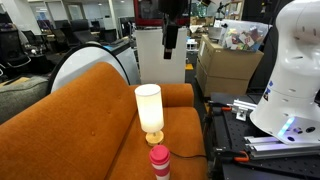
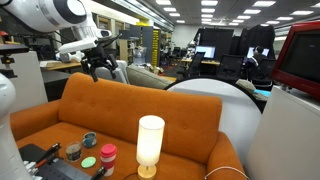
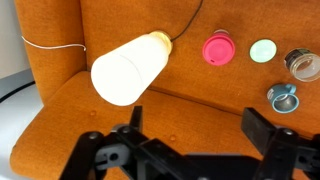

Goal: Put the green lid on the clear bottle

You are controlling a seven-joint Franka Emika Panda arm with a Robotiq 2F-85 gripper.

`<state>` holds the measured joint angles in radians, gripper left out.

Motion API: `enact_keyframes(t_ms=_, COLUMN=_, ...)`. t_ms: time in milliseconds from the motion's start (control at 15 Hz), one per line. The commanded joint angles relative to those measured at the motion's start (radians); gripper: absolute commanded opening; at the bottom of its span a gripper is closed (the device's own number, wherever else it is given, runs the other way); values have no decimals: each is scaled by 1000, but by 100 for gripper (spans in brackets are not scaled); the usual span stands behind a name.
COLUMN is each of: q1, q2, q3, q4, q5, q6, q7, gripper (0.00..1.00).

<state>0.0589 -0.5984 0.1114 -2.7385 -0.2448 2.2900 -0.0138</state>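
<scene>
A pale green lid [image 3: 262, 50] lies flat on the orange sofa seat, between a pink-capped bottle [image 3: 218, 48] and the clear bottle [image 3: 303, 65], which stands at the right edge of the wrist view. In an exterior view the green lid [image 2: 88, 161] lies left of the pink-capped bottle [image 2: 108, 155], with the clear bottle [image 2: 73, 150] beside it. My gripper [image 3: 195, 130] is open and empty. It hangs high above the sofa backrest in both exterior views [image 1: 171, 35] [image 2: 100, 65], well away from the lid.
A white lamp [image 3: 130, 68] stands on the seat [image 2: 150, 145], its cord trailing off. A small blue mug [image 3: 283, 98] lies near the backrest. The orange sofa [image 1: 90, 120] fills the scene. Cardboard boxes [image 1: 228, 65] stand behind it.
</scene>
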Motion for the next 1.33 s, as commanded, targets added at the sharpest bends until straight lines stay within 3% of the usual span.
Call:
enact_keyframes(t_ms=0, q1=43, q2=89, q3=-17, q4=-2, q5=45, q6=94, q7=-34, gripper=100)
enact_keyframes(t_ms=267, q1=113, q2=258, q3=1, q4=-30, q5=86, q6=214, q7=-78, gripper=100)
enact_keyframes(t_ms=533, q1=114, q2=407, q3=45, q4=-17, q5=27, q6=275, q7=-53, gripper=100)
enact_keyframes(t_ms=600, q1=123, q2=367, q3=41, q4=-38, q5=58, q6=258, q7=-45, gripper=100)
enact_keyframes(t_ms=1267, q1=129, q2=438, q3=43, q4=-9, q5=59, q6=281, q7=-64, gripper=100)
